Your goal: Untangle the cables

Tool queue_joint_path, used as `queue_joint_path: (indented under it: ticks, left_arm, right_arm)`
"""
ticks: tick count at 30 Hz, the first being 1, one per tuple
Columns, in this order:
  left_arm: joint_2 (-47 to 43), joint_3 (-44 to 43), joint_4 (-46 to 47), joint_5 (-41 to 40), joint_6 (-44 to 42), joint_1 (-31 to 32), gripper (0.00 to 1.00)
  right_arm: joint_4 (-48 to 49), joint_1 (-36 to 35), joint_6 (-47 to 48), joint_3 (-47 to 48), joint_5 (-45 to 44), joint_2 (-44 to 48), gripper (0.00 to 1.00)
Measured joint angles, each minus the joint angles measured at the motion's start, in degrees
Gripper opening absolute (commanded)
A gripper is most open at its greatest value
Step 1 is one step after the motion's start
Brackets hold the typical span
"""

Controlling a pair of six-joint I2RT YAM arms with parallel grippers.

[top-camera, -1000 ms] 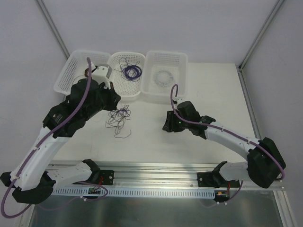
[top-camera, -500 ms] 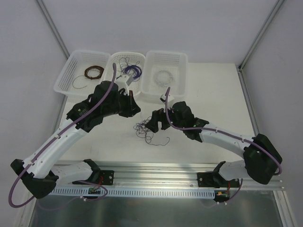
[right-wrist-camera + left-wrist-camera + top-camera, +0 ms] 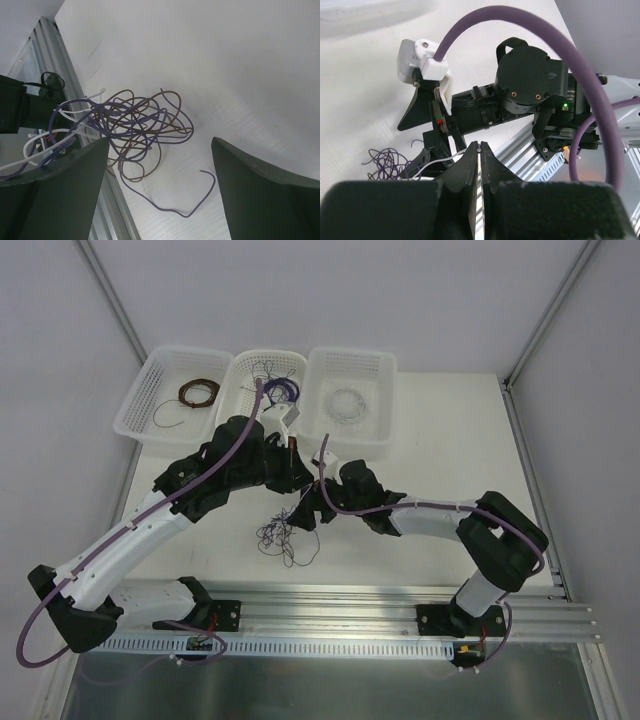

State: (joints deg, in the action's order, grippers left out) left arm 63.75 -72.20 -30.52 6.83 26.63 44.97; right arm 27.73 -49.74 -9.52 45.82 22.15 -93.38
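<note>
Found right gripper (image 3: 160, 144) with jaws spread wide, gripping nothing, hanging just above the cables (image 3: 132, 122). Found left gripper (image 3: 478, 148) with fingers pressed together, pinching a pale strand running down to the tangle. Located tangle on the table (image 3: 450, 460), midway across, nearer the near edge than the far. Noted one purple tail trailing loose. Counted three white baskets (image 3: 350, 352) along far edge.
</note>
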Motion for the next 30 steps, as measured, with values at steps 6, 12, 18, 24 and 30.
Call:
queue_joint_path:
  ticks: [6,12,18,24,30]
  left_arm:
    - [-0.31,0.0,0.24,-1.62,-0.02,0.0,0.0]
    - [-1.97,0.0,0.35,-4.72,-0.13,0.0,0.0]
    - [-4.09,0.0,1.62,-5.92,-0.11,0.0,0.0]
    - [-4.31,-0.02,1.88,-6.78,-0.33,0.0,0.0]
    - [-7.02,-2.38,-0.68,-17.16,-3.76,-0.11,0.0]
  right_arm:
    - [4.13,-0.83,-2.27,1.18,3.37,-4.76,0.81]
    - [10.1,-0.9,-6.78,1.2,7.54,-9.62,0.79]
    - [13.68,-0.94,-8.85,1.2,9.14,-10.51,0.41]
    - [13.77,-0.7,-8.59,1.18,8.37,-10.45,0.01]
    - [6.56,3.74,-6.43,-3.3,5.53,-2.97,0.01]
